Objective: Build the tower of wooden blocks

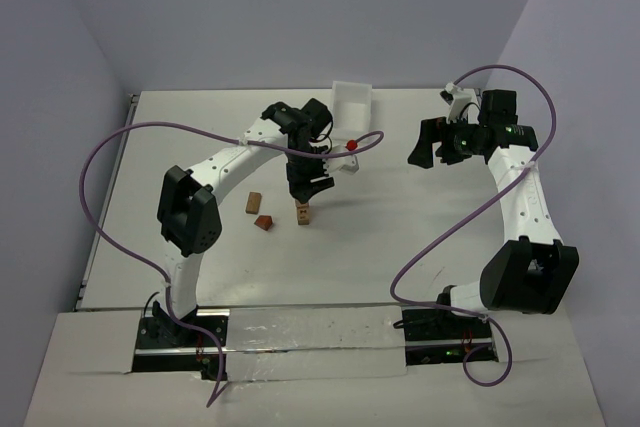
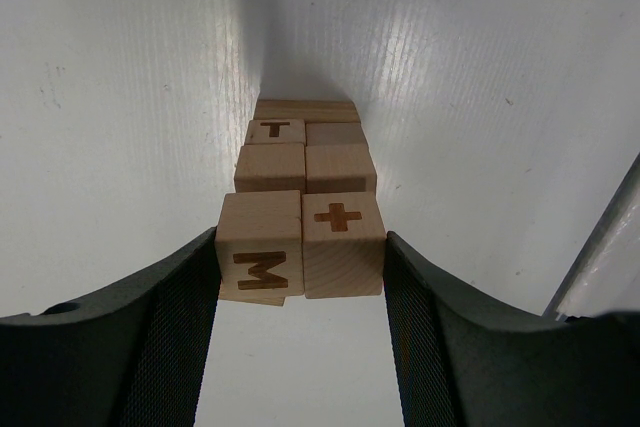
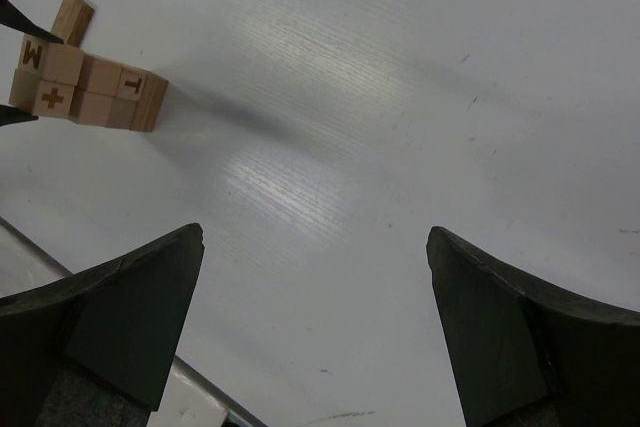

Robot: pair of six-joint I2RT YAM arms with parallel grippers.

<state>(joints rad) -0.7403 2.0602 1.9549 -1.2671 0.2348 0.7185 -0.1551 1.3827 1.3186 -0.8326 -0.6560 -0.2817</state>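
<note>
Pinching the top layer of the wood block tower [image 2: 305,172] at centre frame, your left gripper [image 2: 300,247] clamps the flat sides of cubes that look light, stiff and easily toppled; your right gripper [image 3: 315,237] hangs spread, empty.

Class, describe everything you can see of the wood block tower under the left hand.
The tower is a narrow upright column of light tan wooden cubes on the white table, two per layer, over a flat base piece. The top pair bears a burnt-in M and a plus; a lower cube shows a T. The left hand grips the top pair, one finger against each side.
</note>
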